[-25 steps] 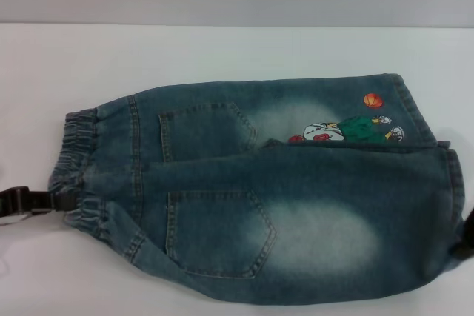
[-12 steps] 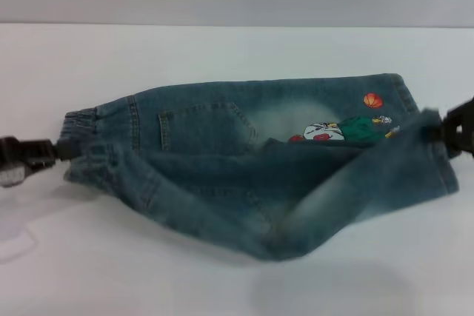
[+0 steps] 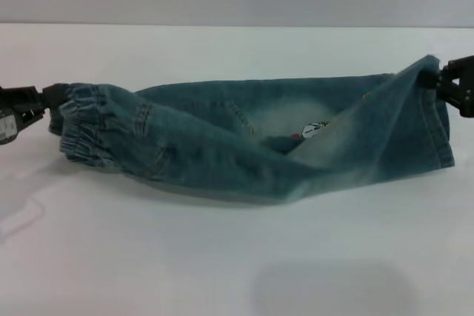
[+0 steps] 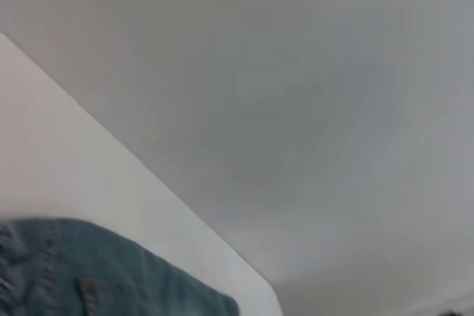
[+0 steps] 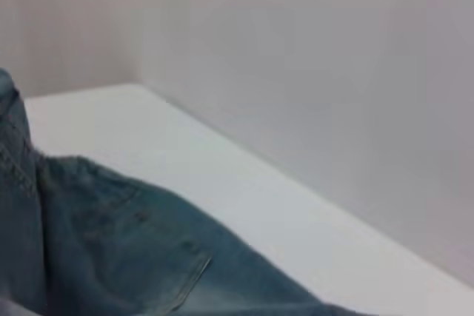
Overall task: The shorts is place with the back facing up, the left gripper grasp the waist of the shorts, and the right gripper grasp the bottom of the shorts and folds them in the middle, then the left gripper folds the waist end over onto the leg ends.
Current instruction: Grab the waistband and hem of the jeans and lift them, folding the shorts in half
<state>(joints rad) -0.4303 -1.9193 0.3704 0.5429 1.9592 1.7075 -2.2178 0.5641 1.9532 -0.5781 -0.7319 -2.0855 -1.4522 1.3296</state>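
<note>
The shorts point(image 3: 252, 146) lay stretched across the white table point(image 3: 222, 257), with their long side running from the robot's left to its right. The waist of the shorts point(image 3: 78, 127), all puckered and bunchy, pointed to the left. The bottom of the shorts point(image 3: 429, 120), with its flat stitched hems, pointed to the right. The near half of the denim was lifted up and sagged in the middle, so it covered part of the far half. A little bit of the cartoon print point(image 3: 312, 129) peeked out from under the fold. The left gripper point(image 3: 46, 98) was at the left edge, pinched tight on the waist band. The right gripper point(image 3: 438, 79) was at the right edge, pinched tight on a hem corner and holding it up off the table. The head view showed both ends at once. The left wrist view showed only a corner of denim point(image 4: 111, 271), the table edge and a grey wall point(image 4: 296, 72). The right wrist view showed a pocket seam point(image 5: 189, 275) close up, which the head view also showed beside the fold.
</note>
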